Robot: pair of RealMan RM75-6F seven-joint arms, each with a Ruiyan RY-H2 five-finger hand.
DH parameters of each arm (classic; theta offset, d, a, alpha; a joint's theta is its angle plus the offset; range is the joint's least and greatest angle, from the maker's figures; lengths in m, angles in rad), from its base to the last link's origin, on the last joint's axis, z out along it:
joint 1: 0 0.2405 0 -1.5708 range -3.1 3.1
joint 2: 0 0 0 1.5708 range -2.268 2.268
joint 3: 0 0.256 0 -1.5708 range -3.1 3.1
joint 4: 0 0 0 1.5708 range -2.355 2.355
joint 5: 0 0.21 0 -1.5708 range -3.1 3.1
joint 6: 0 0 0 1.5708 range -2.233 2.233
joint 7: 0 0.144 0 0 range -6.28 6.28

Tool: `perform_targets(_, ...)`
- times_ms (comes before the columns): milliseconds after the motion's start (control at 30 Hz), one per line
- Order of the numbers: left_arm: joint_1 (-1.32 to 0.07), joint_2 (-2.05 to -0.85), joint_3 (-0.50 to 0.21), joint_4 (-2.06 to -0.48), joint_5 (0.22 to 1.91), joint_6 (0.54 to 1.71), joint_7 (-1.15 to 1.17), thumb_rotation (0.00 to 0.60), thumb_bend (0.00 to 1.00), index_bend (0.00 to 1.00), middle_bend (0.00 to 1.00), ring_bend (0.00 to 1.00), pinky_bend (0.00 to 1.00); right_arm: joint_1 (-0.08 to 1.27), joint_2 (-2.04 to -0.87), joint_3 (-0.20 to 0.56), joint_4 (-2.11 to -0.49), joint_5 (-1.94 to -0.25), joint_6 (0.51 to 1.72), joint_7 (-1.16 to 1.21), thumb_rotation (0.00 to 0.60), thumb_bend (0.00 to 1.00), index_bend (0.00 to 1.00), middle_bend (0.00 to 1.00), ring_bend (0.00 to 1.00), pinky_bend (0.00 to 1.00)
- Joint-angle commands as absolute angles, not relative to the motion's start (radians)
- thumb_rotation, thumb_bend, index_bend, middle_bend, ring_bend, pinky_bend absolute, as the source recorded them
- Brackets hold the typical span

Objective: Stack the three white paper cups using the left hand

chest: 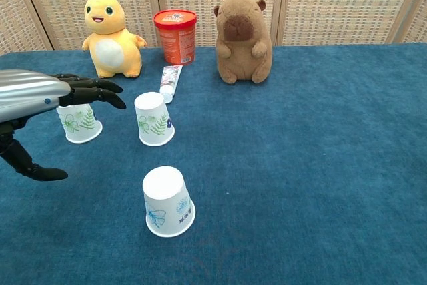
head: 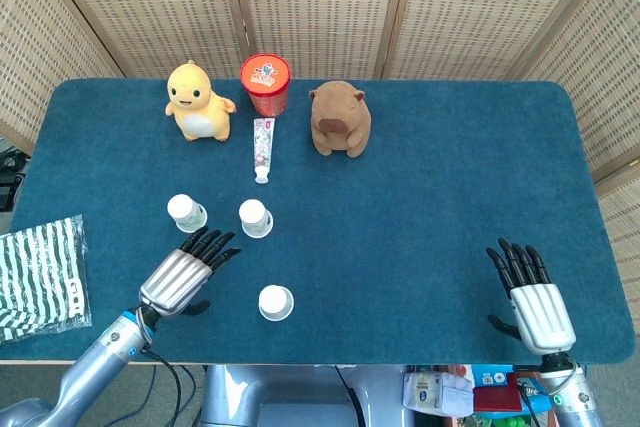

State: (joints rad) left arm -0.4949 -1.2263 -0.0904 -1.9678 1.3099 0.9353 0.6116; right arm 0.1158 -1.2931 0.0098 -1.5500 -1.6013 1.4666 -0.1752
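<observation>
Now our left hand [head: 185,275] hovers with fingers spread wide, holding nothing; one paper cup [head: 186,212] stands upside down just beyond its fingertips, a second cup [head: 255,218] ahead-right, a third cup [head: 275,302] beside it. Our right hand [head: 535,297] rests spread wide, well apart.

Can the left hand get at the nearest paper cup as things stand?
Probably yes. The left hand is open, holding nothing, and sits just beside the nearest cup, which stands upside down and apart from the other two cups. Only bare blue table lies between them.
</observation>
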Motion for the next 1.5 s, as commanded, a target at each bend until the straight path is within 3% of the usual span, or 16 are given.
perform_targets(33, -0.553, -1.275, -0.102, -1.951, 1.237, 0.886, 0.657, 0.600, 0.24, 0.13, 0.00, 0.00, 0.00, 0.115, -1.293, 0.013, -1.549, -1.597, 1.468, -0.171, 0.600, 0.00, 0.00, 0.00, 0.00, 0.00)
perform_targets(1100, -0.789, -1.443, -0.077, -1.936, 0.952, 0.895, 0.784, 0.600, 0.24, 0.18, 0.00, 0.00, 0.00, 0.113, -1.276, 0.019, -1.552, -1.595, 1.479, -0.125, 0.600, 0.00, 0.00, 0.00, 0.00, 0.00)
perform_targets(1500, -0.850, -1.458, -0.048, -1.947, 0.859, 0.935, 0.825, 0.600, 0.24, 0.34, 0.00, 0.00, 0.00, 0.111, -1.271, 0.024, -1.551, -1.594, 1.486, -0.109, 0.600, 0.00, 0.00, 0.00, 0.00, 0.00)
